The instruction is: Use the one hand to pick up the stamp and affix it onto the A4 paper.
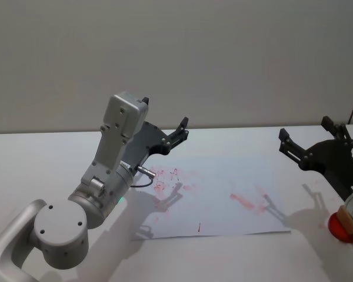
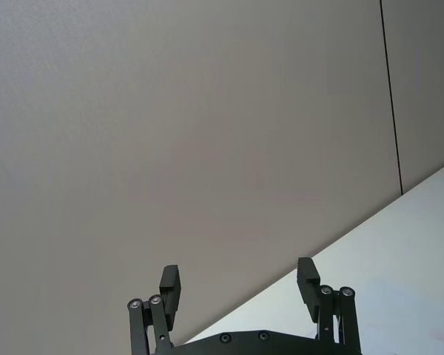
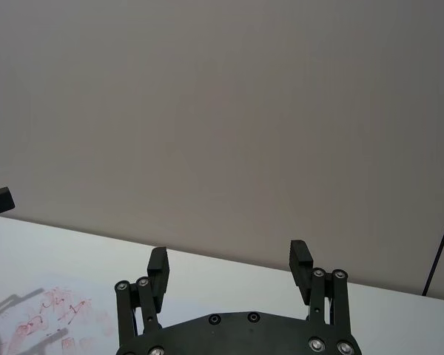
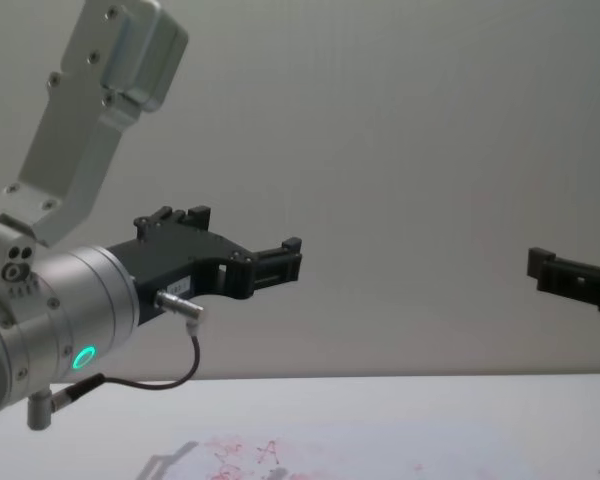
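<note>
Head view: A4 paper flat, apart from right gripper's spread jaws

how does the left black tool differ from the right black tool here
Place: the left black tool hangs by the red stamped marks at the left of the white A4 paper; the right black tool hangs at the paper's right edge. Heading: in the chest view the left one points rightward, the right one leftward. Shared: both are open, empty and raised off the table.
</note>
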Controlling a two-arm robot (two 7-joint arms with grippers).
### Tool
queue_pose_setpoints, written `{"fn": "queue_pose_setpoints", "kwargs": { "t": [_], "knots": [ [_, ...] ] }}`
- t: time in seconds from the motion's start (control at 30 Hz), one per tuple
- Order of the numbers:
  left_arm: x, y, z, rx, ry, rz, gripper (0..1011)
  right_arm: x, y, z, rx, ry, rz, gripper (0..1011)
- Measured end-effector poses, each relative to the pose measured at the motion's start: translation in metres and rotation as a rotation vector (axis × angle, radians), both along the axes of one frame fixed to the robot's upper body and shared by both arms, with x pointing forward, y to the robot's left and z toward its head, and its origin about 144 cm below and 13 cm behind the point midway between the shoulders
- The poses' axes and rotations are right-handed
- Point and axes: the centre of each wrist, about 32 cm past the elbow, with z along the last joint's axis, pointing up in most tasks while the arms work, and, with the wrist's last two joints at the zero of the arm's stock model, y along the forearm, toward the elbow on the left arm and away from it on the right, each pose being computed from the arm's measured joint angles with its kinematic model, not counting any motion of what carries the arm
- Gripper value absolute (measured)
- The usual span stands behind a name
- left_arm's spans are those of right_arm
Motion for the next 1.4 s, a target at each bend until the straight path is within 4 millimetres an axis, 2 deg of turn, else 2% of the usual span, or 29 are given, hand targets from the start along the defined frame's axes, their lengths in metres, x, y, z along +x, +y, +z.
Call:
{"fn": "queue_pose_setpoints", "kwargs": {
  "t": [0.2,0.4,0.8,1.1,1.4],
  "knots": [
    [0.0,0.0,0.0,0.0,0.0,0.0,1001,-0.002,-0.002,-0.001,0.001,0.004,-0.003,1001],
    [0.0,0.0,0.0,0.0,0.0,0.0,1001,-0.015,-0.013,-0.001,0.004,0.022,-0.018,1001],
    [0.0,0.0,0.0,0.0,0.0,0.0,1001,-0.06,-0.044,-0.01,-0.037,0.125,-0.082,1001],
    [0.0,0.0,0.0,0.0,0.0,0.0,1001,-0.077,-0.052,-0.013,-0.063,0.184,-0.11,1001],
    [0.0,0.0,0.0,0.0,0.0,0.0,1001,-0.084,-0.054,-0.016,-0.089,0.256,-0.119,1001]
  ]
}}
